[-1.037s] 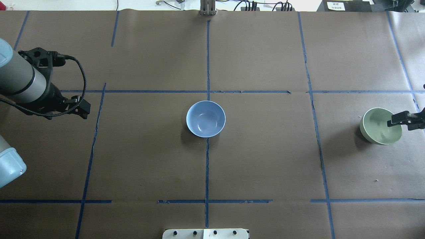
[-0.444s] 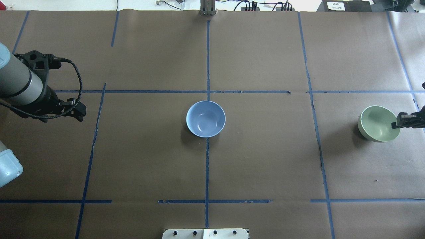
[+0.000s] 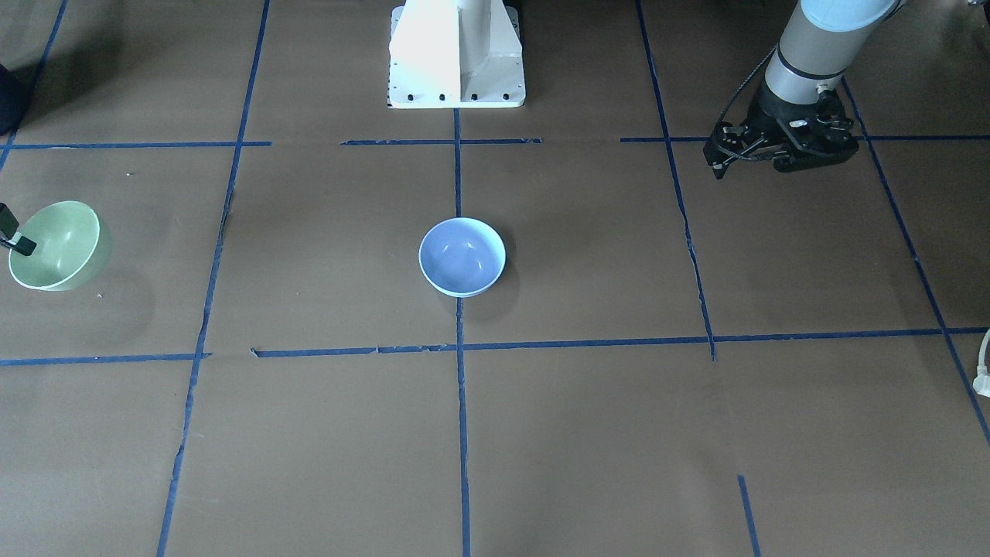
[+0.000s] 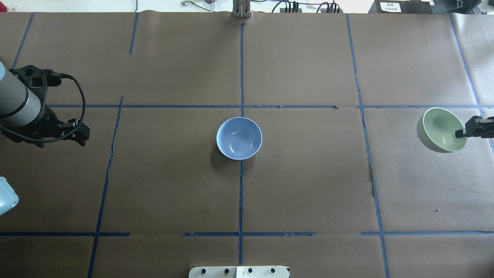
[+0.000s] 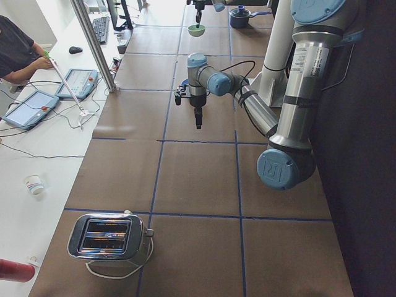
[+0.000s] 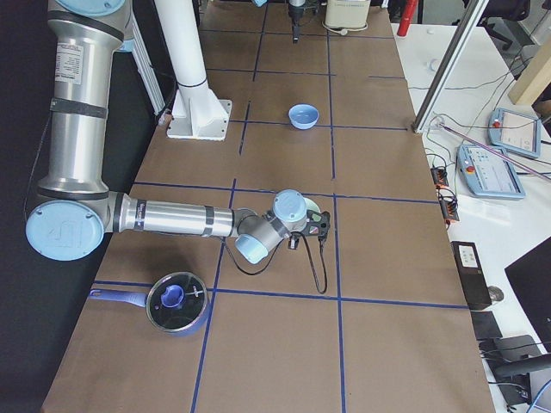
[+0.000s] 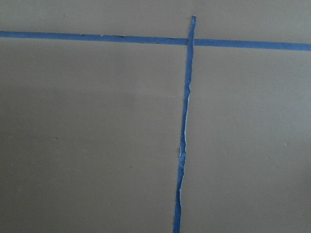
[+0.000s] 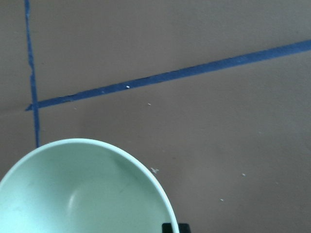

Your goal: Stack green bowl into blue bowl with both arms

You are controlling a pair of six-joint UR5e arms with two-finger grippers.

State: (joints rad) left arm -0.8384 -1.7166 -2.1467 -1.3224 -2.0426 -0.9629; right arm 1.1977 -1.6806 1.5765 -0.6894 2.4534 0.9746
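The blue bowl [image 4: 239, 138] stands upright at the table's middle on the blue tape cross; it also shows in the front view [image 3: 462, 257]. The green bowl [image 4: 440, 129] is at the far right, tilted and lifted off the table, with its shadow below it. My right gripper [image 4: 462, 133] is shut on its rim; the front view shows the bowl [image 3: 54, 245] and one finger [image 3: 22, 244]. The right wrist view shows the bowl's inside [image 8: 82, 194]. My left gripper [image 4: 80, 133] hangs empty over the table's left part, far from both bowls, and looks open.
The white pedestal [image 3: 456, 54] stands at the robot's side of the table. A lidded blue pot [image 6: 176, 301] sits near my right arm's base. A toaster [image 5: 111, 238] is at the left end. Operators' tablets lie on the side bench.
The right gripper has raised the green bowl and carried it toward the far side, tilting it. The left arm has drawn back to the left.
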